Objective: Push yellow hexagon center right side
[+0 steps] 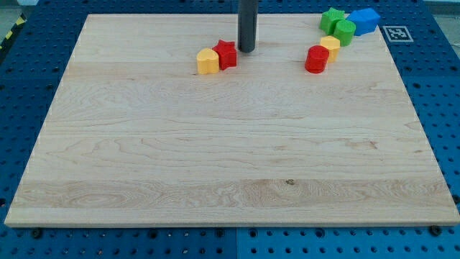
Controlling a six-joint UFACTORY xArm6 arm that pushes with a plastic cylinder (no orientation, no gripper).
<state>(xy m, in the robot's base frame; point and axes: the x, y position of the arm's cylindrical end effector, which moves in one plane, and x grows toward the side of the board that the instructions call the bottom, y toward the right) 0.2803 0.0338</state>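
Note:
The yellow hexagon [330, 47] sits near the view's top right and touches a red cylinder [316, 59] on its lower left. My tip [246, 50] rests on the board at top centre. It is just right of a red star [226, 55] and well to the left of the yellow hexagon. A yellow heart-like block [208, 62] touches the red star's left side.
A green cylinder [344, 32], a green star [332, 19] and a blue cube [364, 21] cluster at the board's top right corner, just above the yellow hexagon. The wooden board [230, 165] lies on a blue perforated table.

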